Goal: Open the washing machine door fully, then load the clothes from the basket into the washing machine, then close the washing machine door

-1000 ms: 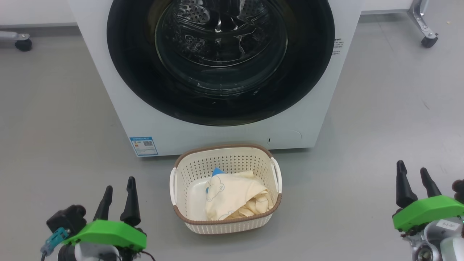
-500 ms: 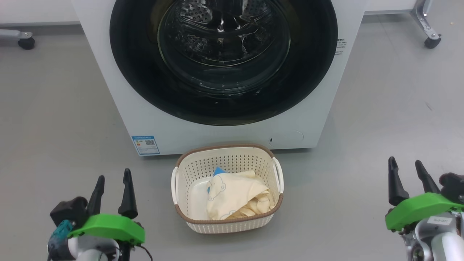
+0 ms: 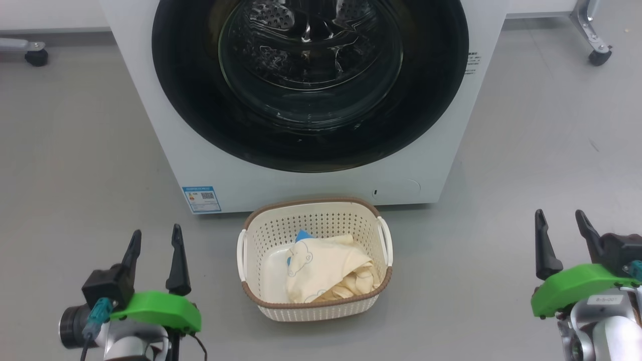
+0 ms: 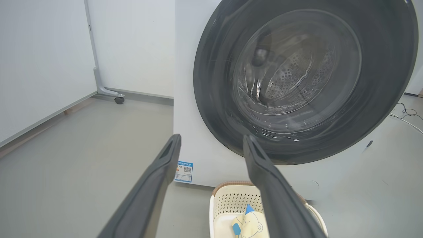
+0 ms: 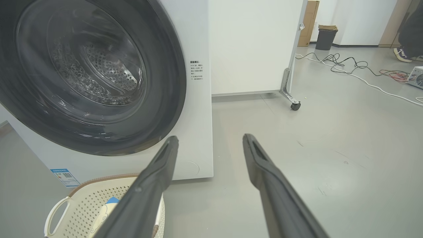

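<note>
My left gripper (image 3: 153,239) and right gripper (image 3: 560,221) gape wide, empty, flanking the basket (image 3: 314,307) of clothes (image 3: 326,268); the washing machine door (image 3: 311,85) is shut.

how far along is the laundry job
Done: nothing yet. The door is shut flush on the washer, and the clothes lie in the basket on the floor in front of it. In hand: nothing; the left gripper and right gripper are open and empty, either side of the basket. Left: open the door, load the clothes, close the door.
</note>
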